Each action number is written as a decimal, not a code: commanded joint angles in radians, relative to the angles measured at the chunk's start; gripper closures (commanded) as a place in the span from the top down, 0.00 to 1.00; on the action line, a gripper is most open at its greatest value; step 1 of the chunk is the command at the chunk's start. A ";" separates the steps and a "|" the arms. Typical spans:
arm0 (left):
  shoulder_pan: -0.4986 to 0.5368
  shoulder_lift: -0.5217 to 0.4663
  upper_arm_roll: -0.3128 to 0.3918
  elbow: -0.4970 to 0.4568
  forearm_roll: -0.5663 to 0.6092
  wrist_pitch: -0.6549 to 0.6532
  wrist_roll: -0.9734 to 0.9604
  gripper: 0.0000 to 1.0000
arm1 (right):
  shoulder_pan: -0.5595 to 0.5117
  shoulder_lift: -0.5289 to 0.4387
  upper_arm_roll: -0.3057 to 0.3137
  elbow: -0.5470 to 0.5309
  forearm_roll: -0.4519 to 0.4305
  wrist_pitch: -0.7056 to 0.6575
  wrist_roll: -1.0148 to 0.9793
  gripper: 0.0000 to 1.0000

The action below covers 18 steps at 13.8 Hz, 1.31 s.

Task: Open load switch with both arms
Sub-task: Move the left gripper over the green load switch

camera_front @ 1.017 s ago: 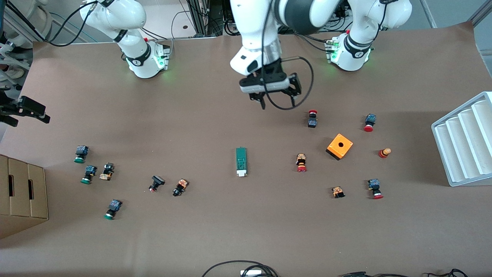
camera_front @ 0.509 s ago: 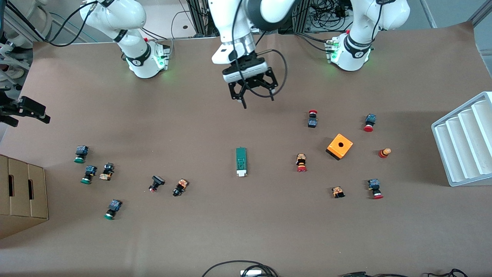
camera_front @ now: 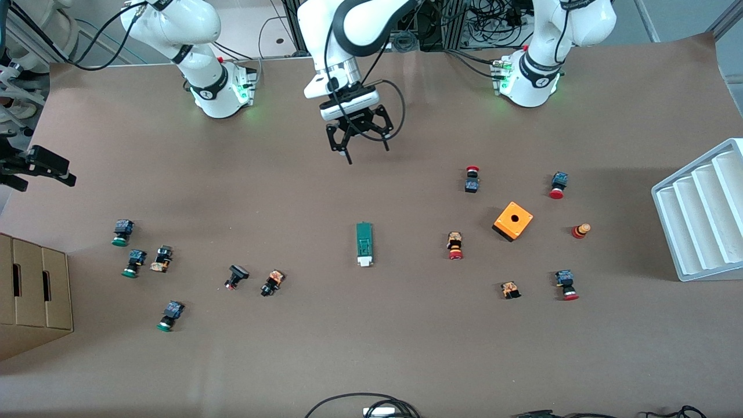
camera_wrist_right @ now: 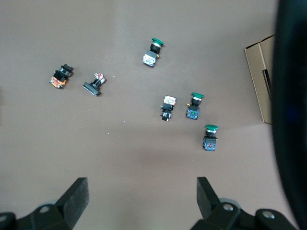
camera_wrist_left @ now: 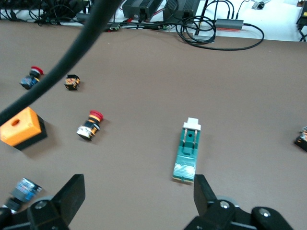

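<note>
The left gripper point(camera_front: 358, 142), jaws wide and empty, hangs over bare table short of the load switch point(camera_front: 364, 244); the right gripper point(camera_wrist_right: 139, 203), equally open, holds nothing.

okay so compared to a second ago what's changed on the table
The left gripper, open and empty, swung from over the table near the left arm's base toward the right arm's end, and now hangs above bare table, the load switch nearer the camera. Nothing was gripped or released. The switch, the buttons and the orange box stayed put.
</note>
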 commanded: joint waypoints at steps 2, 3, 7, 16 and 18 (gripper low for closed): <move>-0.036 0.072 0.020 0.002 0.127 0.025 -0.207 1.00 | 0.004 0.008 -0.004 0.012 0.005 -0.003 -0.005 1.00; -0.036 0.090 0.020 -0.003 0.160 0.054 -0.262 1.00 | 0.004 0.008 -0.004 0.012 0.003 -0.003 -0.006 1.00; -0.030 0.142 0.020 -0.057 0.369 0.091 -0.448 1.00 | 0.004 0.009 -0.004 0.012 0.000 -0.005 -0.002 1.00; -0.033 0.309 0.017 -0.078 0.669 0.084 -0.764 1.00 | 0.012 0.063 -0.002 0.012 0.002 0.009 -0.006 1.00; -0.027 0.349 0.017 -0.077 0.700 0.081 -0.766 1.00 | 0.021 0.136 -0.004 0.012 -0.001 0.012 -0.020 1.00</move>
